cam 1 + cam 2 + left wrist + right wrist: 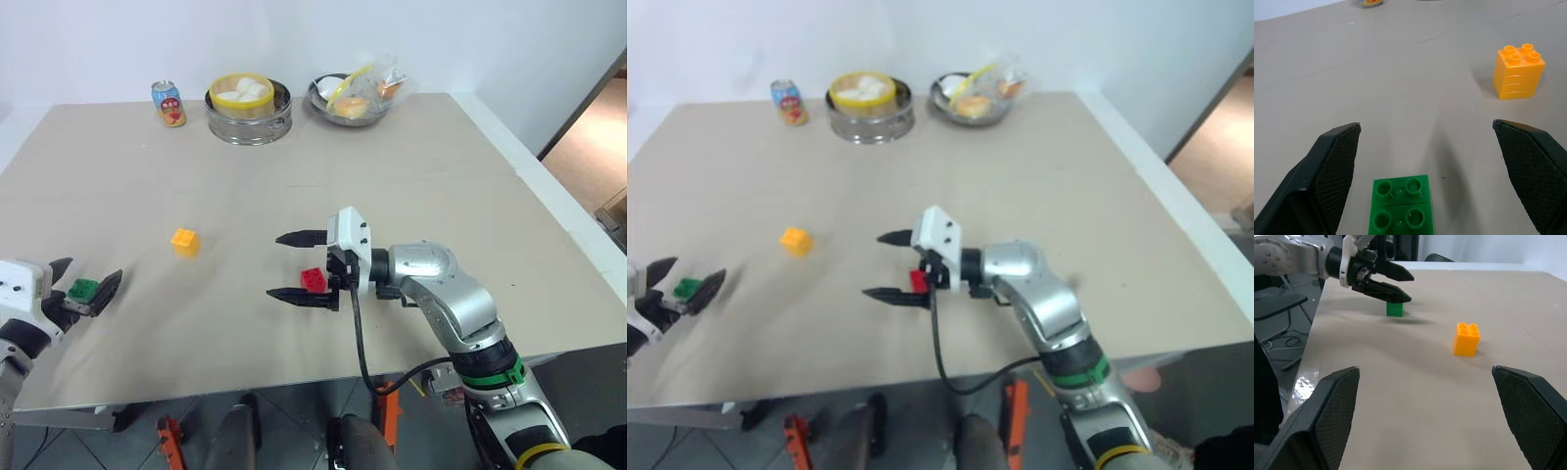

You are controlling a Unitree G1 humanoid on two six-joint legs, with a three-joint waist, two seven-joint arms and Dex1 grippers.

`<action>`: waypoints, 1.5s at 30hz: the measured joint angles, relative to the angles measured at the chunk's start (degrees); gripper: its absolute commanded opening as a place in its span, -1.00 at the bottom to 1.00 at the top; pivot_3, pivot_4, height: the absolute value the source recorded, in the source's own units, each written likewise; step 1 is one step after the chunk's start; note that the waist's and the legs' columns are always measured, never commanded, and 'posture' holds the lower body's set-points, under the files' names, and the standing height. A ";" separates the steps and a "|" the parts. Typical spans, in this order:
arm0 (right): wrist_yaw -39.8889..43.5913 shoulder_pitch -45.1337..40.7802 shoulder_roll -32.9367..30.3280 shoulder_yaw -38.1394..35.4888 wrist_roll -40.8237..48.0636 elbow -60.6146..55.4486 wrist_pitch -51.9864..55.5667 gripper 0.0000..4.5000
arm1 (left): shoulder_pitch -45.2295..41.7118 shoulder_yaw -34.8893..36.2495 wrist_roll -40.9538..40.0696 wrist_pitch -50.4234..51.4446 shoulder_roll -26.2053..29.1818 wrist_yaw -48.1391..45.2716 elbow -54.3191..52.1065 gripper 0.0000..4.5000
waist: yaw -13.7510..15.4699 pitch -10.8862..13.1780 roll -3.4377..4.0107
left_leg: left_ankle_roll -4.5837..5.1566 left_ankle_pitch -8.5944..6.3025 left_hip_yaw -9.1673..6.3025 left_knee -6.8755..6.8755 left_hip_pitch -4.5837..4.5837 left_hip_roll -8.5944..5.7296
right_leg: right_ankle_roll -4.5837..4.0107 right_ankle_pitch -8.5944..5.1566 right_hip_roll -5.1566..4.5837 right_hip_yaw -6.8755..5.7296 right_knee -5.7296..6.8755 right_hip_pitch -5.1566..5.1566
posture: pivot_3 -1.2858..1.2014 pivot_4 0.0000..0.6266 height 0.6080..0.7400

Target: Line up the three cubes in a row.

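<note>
Beige counter (411,176): cubes scattered, not yet in row. Left pincer (86,284) wide open astride green cube (82,289); right pincer (299,266) wide open, empty, above red cube (313,279). Yellow-orange cube (185,241) lies betw. them, likely row anchor.

Red cube (918,281) below open right pincer (888,265) fingers

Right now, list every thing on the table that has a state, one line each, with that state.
Green cube: upright on the table, between the open left pincer's fingers, not gripped.
Red cube: on the table, below the open right pincer's fingers, not gripped.
Yellow cube: upright, standing alone.
Can: upright.
Steamer: uncovered, buns inside.
Bowl: holding bagged food.
</note>
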 measured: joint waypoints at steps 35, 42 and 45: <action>-2.09 0.98 -4.69 -0.20 -0.22 -3.40 1.96 1.00 | -0.47 -12.10 4.61 -0.42 3.73 -9.45 1.30 -0.39 | 0.44 -0.10 -0.17 | -0.08 -0.05 0.74 0.16 -0.05 0.69 | -0.34 0.77 -0.55 -0.90 -0.06 -0.50 | 0.03 -0.52 1.00; -1.67 3.51 -9.78 -2.33 3.24 -9.55 6.70 1.00 | -13.41 -27.49 3.06 1.67 6.37 -23.11 -5.48 -0.39 | 1.63 -0.09 -0.14 | -0.14 -0.09 0.74 0.31 -0.05 0.92 | -0.45 0.91 -0.51 -1.21 -0.07 -0.54 | 0.03 -0.52 1.00; -2.40 4.68 -10.54 -2.84 4.04 -11.11 8.00 1.00 | -21.01 -32.43 3.66 1.93 5.66 -26.64 -2.13 -0.39 | 1.64 -0.07 -0.10 | -0.17 -0.11 0.68 0.48 -0.05 0.93 | -0.42 0.94 -0.45 -1.25 -0.05 -0.51 | 0.03 -0.52 1.00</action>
